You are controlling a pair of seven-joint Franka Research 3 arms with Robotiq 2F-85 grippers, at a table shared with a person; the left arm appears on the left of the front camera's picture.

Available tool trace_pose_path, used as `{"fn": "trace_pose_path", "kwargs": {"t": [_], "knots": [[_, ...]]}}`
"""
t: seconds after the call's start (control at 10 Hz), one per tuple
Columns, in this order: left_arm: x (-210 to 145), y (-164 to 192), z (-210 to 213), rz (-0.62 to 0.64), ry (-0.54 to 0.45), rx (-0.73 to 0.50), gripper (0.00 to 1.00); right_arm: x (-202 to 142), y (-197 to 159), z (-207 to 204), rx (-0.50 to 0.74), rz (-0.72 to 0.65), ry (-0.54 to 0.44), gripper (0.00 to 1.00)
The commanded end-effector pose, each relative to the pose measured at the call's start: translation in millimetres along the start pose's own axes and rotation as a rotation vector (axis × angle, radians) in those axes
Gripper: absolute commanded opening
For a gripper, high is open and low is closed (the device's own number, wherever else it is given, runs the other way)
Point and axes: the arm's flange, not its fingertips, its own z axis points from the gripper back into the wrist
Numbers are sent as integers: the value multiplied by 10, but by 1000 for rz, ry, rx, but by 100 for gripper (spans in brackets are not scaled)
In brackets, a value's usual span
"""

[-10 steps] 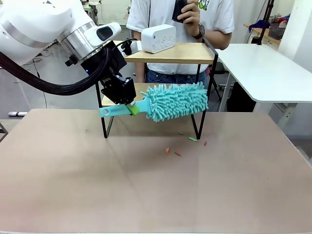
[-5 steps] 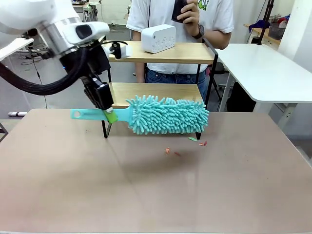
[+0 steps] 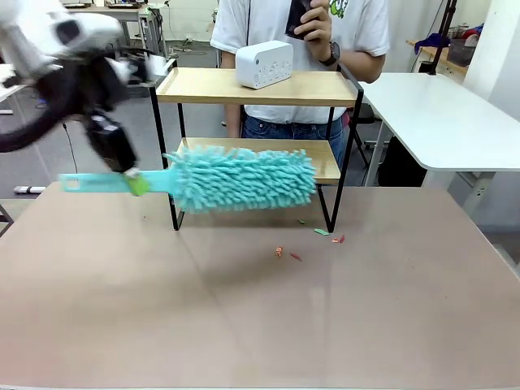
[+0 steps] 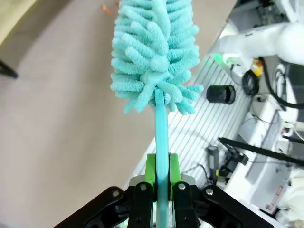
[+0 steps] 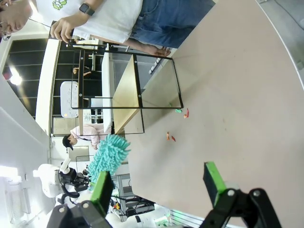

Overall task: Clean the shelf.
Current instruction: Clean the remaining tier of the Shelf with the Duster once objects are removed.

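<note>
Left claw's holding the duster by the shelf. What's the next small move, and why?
Probably move the duster farther left, away from the shelf. The left claw is shut on the handle, the head reaches the board's left end, and the right end shows bare.

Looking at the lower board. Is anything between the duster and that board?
Nothing visible. The duster, held by the left end effector, hangs in front of the shelf, level with its lower board; the white box sits on the top board.

The shelf (image 3: 195, 85), two light wooden boards in black frame, stands upright.
</note>
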Motion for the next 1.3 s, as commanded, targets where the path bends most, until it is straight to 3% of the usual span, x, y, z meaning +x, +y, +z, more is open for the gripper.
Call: {"fn": "trace_pose_path", "kwargs": {"t": [0.0, 0.1, 0.4, 0.5, 0.7, 0.8, 0.9, 1.2], "knots": [[-1061, -61, 566, 30, -88, -59, 12, 23, 12, -12, 22, 26, -15, 100], [-1610, -56, 734, 73, -152, -71, 12, 23, 12, -12, 22, 26, -15, 100], [-2898, 218, 934, 392, -570, -110, 12, 23, 12, -12, 22, 26, -15, 100], [-3076, 388, 957, 519, -708, -115, 12, 23, 12, -12, 22, 26, -15, 100], [-2981, 820, 988, 801, -931, -71, 12, 23, 12, -12, 22, 26, -15, 100], [-2789, 1019, 959, 890, -898, -116, 12, 23, 12, -12, 22, 26, -15, 100], [-3450, 657, 1031, 680, -775, -100, 12, 23, 12, -12, 22, 26, -15, 100], [-3450, 657, 1031, 680, -775, -100, 12, 23, 12, -12, 22, 26, -15, 100]]}}
